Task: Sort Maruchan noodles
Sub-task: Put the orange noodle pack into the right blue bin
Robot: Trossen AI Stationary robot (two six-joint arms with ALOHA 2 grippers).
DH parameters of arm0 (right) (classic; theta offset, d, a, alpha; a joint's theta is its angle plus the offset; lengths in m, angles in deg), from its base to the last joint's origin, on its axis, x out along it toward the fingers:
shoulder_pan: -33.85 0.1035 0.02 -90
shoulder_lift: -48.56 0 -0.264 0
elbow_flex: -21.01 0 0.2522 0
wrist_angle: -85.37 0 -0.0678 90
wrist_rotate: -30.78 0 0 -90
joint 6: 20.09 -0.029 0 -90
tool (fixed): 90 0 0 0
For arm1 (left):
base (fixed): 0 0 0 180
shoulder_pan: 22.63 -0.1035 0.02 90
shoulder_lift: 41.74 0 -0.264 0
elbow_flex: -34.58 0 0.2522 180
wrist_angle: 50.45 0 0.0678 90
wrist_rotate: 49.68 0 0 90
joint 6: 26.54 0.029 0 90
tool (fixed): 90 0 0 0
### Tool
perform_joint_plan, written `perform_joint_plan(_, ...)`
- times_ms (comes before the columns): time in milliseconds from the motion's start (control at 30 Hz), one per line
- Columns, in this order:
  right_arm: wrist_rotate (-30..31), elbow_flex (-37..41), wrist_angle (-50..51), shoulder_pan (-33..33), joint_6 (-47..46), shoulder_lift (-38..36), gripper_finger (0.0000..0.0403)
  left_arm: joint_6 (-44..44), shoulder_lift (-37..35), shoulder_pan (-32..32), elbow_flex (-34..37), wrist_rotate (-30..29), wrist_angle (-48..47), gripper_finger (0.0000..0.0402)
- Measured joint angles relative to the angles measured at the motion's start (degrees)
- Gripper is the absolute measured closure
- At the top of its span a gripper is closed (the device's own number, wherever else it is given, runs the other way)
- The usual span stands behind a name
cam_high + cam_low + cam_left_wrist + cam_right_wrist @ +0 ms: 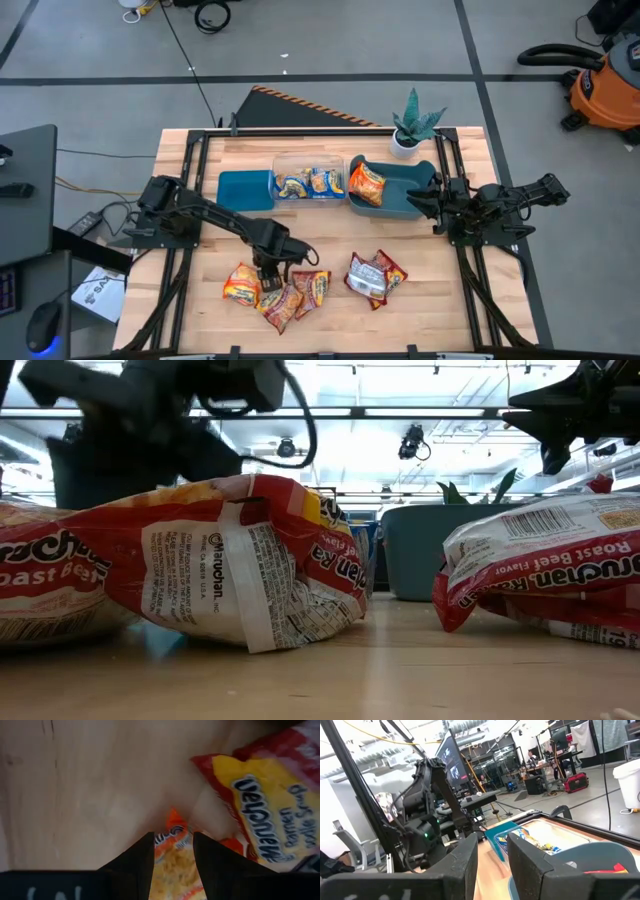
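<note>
Maruchan noodle packets lie flat in two heaps on the wooden table. The near-left heap has an orange one (pixel 243 283) and red ones (pixel 283 302). The other heap (pixel 375 277) is red and silver. Blue-and-yellow packets (pixel 308 183) fill a clear bin, and one orange packet (pixel 366 185) lies in a teal bin (pixel 405 205). My left gripper (pixel 272 265) points down over the near-left heap, partly open above an orange packet (pixel 172 857). My right gripper (pixel 432 198) hovers at the teal bin's right side, slightly open and holding nothing. My left gripper holds nothing, its two fingers open over an orange packet, coming from above and pointing down. The packet's crimped end (pixel 175 822) sticks out just past the fingertips. The packet is not lifted off the table.
A flat teal lid or tray (pixel 245 188) sits left of the clear bin. A potted plant (pixel 412 128) stands at the far edge behind the teal bin. Bare wood lies in the table's middle (pixel 330 235) and along the near-right side.
</note>
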Motion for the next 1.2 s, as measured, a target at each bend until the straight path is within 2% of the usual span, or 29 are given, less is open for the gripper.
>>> perform_joint_plan(533, 0.0, 0.0, 0.01, 0.0, 0.01, 0.0, 0.0291, -2.55, 0.02, 1.29, 5.2, -0.57, 7.11, 0.0264)
perform_joint_plan(700, 0.0, 0.0, 0.01, 0.0, 0.01, 0.0, 0.0291, -2.24, 0.02, 1.29, 5.57, -0.71, 7.57, 0.0298)
perform_joint_plan(967, 0.0, 0.0, 0.01, 0.0, 0.01, 0.0, 0.0291, -0.95, 0.02, 1.29, 5.57, -0.76, 7.6, 0.0392)
perform_joint_plan(1200, 0.0, 0.0, 0.01, 0.0, 0.01, 0.0, 0.0292, 2.07, -0.07, 0.82, 2.88, -0.99, 3.62, 0.0397)
